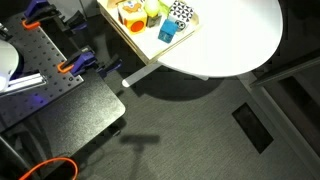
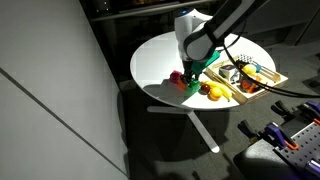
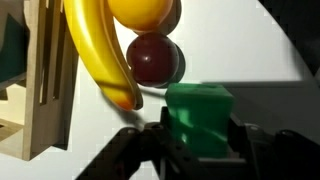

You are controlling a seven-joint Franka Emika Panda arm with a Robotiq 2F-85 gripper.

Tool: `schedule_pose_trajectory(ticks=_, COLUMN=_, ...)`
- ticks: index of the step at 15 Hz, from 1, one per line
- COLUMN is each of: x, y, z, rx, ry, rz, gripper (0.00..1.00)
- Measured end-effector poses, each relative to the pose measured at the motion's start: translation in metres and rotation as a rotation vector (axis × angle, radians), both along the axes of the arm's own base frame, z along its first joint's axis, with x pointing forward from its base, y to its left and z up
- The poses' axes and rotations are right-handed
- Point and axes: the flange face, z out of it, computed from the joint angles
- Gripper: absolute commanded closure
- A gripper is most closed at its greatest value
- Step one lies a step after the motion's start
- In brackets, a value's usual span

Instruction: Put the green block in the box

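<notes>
The green block (image 3: 200,112) is a small emerald cube that sits between my gripper's (image 3: 200,140) two black fingers in the wrist view, both fingers pressed against its sides. In an exterior view my gripper (image 2: 189,76) holds the green block (image 2: 190,87) low over the white round table, just beside the near end of the box (image 2: 236,97). The box is a shallow pale-wood tray; its side shows in the wrist view (image 3: 45,90) and in an exterior view (image 1: 127,36). I cannot tell whether the block touches the table.
A banana (image 3: 95,55), an orange (image 3: 142,12) and a dark red ball (image 3: 153,58) lie between the block and the box. The box holds a blue cube (image 1: 167,32) and other toys. The table edge (image 2: 150,92) is close by.
</notes>
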Motion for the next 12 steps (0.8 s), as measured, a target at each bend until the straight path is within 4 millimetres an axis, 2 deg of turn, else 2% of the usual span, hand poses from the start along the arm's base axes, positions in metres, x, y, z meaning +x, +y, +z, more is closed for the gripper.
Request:
schedule_pose_trajectory(ticks=7, x=-0.001, y=-0.009, z=0.053, rx=-0.059, ry=0.048, rz=-0.022, gripper=0.73)
schedule_pose_trajectory(ticks=12, x=-0.002, y=-0.032, z=0.086, rx=-0.087, ry=0.06, rz=-0.06, gripper=0.73)
